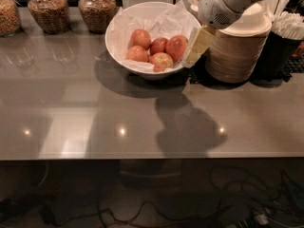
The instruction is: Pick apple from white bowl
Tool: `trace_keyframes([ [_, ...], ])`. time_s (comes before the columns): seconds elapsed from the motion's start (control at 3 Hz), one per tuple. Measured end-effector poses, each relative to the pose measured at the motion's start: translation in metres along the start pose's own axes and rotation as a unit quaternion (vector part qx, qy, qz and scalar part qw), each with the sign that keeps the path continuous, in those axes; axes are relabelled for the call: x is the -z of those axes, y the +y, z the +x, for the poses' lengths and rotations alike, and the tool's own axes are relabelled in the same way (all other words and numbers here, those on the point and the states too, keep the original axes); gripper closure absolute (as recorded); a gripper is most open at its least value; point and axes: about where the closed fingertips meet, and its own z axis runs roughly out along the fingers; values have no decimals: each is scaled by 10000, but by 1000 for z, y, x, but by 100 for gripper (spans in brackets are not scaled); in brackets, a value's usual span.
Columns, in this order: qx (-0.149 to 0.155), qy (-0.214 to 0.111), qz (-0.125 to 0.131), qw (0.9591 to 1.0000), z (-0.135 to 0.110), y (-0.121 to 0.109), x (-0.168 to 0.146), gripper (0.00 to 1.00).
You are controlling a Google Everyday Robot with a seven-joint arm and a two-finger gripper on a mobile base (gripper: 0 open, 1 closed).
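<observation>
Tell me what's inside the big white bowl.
The white bowl holds five apples on crumpled white paper, the largest red-orange apple rightmost. Paper hides its bottom. The pincer hangs by its right rim.

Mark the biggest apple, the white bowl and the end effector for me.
apple (176, 46): camera view, centre of its glossy front, rightmost in the bowl.
white bowl (111, 33): camera view, bare left wall.
end effector (192, 56): camera view, pale lower end beside the bowl's right rim.

The large, glossy, red-orange round apple (176, 47) rests just beside my gripper (197, 46), against the right wall of the wide, paper-lined white bowl (115, 34).
</observation>
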Motion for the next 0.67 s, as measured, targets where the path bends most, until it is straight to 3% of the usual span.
trace_keyframes([
  [0.33, 1, 0, 1, 10000, 0, 0, 0, 0],
  [0.67, 199, -38, 210, 9996, 1, -9, -10, 0],
])
